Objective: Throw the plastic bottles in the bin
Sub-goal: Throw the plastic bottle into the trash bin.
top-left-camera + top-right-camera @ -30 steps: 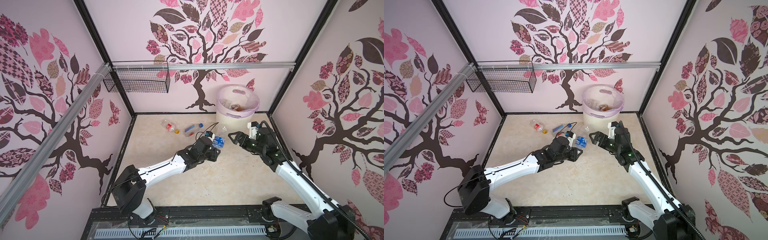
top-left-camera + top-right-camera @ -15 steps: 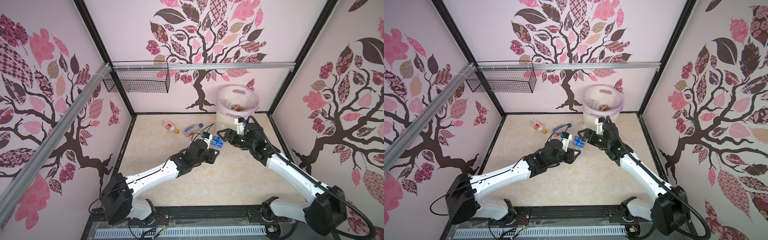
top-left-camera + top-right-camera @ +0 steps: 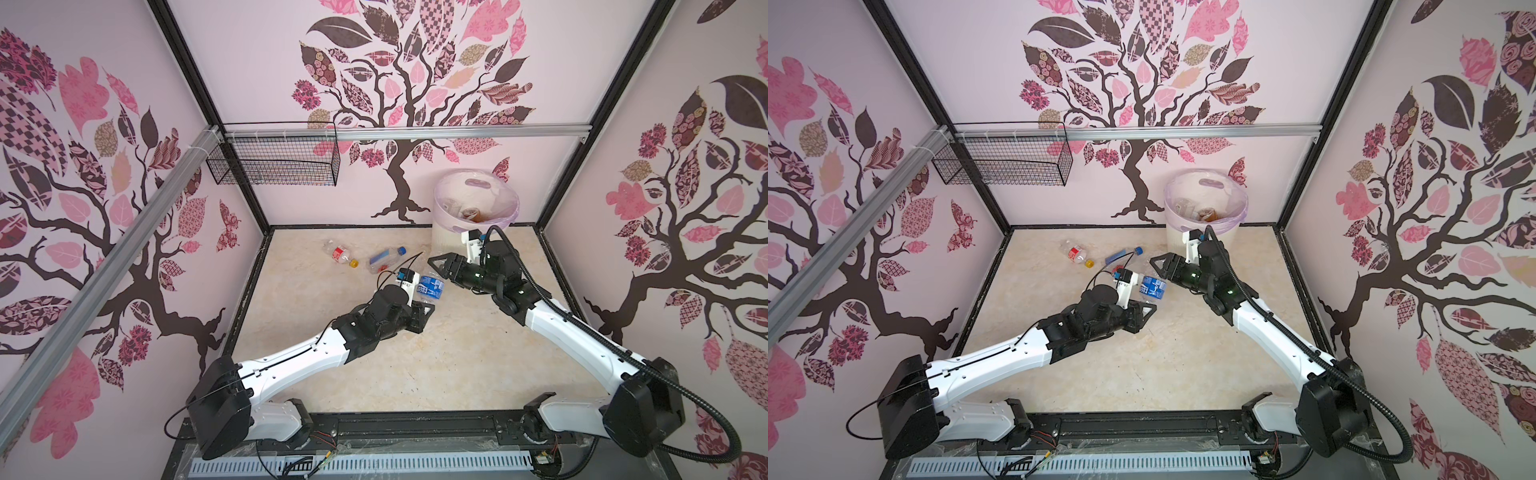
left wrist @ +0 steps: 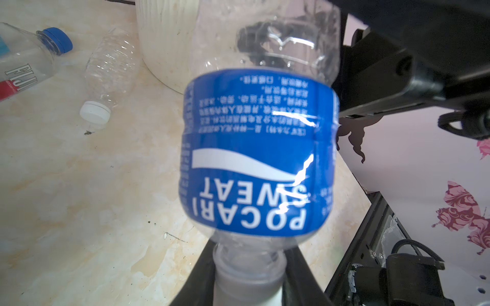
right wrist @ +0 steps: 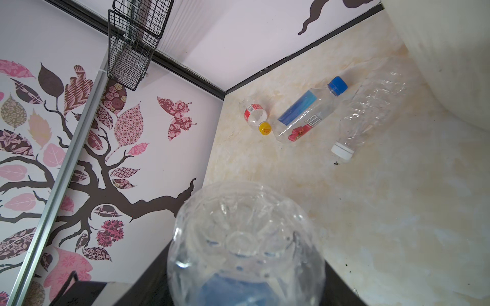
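Note:
A clear plastic bottle with a blue label (image 3: 431, 286) (image 3: 1152, 287) hangs above the floor between my two arms. My left gripper (image 4: 248, 265) (image 3: 420, 306) is shut on its neck, just below the label (image 4: 254, 159). My right gripper (image 5: 246, 278) (image 3: 440, 272) has its fingers against both sides of the bottle's clear base (image 5: 246, 238). The cream ribbed bin (image 3: 446, 237) (image 3: 1177, 243) with a lilac bag stands at the back right, close behind the right wrist, with litter inside. Three more bottles lie on the floor to its left.
On the floor lie a red-labelled bottle with a yellow cap (image 3: 340, 254) (image 5: 256, 116), a blue-capped bottle (image 3: 386, 258) (image 5: 307, 111) and a crushed clear one with a white cap (image 5: 371, 111) (image 4: 111, 69). A black wire basket (image 3: 274, 166) hangs on the back-left rail.
My right arm has swung left from beside the bin to the bottle, and its jaws have narrowed around the base. The left arm has drawn slightly back, still holding the neck.

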Controlling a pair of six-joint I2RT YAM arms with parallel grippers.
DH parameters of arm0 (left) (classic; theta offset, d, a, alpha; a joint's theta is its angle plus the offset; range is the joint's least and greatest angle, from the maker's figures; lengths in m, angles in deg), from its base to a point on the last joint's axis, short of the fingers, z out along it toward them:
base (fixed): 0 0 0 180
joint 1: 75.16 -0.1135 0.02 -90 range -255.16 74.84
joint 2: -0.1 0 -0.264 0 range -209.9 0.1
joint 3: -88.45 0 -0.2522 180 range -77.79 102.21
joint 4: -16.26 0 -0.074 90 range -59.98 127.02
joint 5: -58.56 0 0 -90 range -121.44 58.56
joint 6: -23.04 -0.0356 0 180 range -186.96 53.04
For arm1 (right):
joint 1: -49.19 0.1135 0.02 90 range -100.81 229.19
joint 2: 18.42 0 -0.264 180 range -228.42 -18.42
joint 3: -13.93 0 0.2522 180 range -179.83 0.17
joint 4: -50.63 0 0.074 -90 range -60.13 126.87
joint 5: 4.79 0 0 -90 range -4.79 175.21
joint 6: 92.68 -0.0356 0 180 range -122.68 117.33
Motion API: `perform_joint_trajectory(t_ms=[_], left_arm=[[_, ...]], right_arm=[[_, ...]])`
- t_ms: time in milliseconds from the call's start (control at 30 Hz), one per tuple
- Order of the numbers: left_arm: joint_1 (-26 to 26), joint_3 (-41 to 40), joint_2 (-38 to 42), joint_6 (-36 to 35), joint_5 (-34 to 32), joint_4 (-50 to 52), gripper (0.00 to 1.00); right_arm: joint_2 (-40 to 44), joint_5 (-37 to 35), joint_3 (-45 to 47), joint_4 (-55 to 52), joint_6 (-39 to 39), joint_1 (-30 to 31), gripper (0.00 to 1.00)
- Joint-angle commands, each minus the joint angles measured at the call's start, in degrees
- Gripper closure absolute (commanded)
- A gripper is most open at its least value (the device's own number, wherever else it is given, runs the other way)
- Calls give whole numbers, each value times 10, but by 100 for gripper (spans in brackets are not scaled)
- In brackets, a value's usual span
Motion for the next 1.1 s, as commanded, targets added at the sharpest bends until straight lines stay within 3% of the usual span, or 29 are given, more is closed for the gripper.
perform_joint_trajectory(t_ms=[0, 333, 733, 1067], left_arm=[[1, -11, 11, 4, 0, -17, 73], [1, -18, 15, 25, -18, -5, 53], [1, -13, 73, 0, -83, 53, 2], [-33, 36, 116, -41, -99, 91, 2]], right_arm=[[-6, -8, -11, 18, 5, -2, 46], [5, -29, 3, 7, 31, -2, 52], [-13, -125, -54, -69, 136, -2, 53], [-31, -258, -277, -184, 266, -3, 54]])
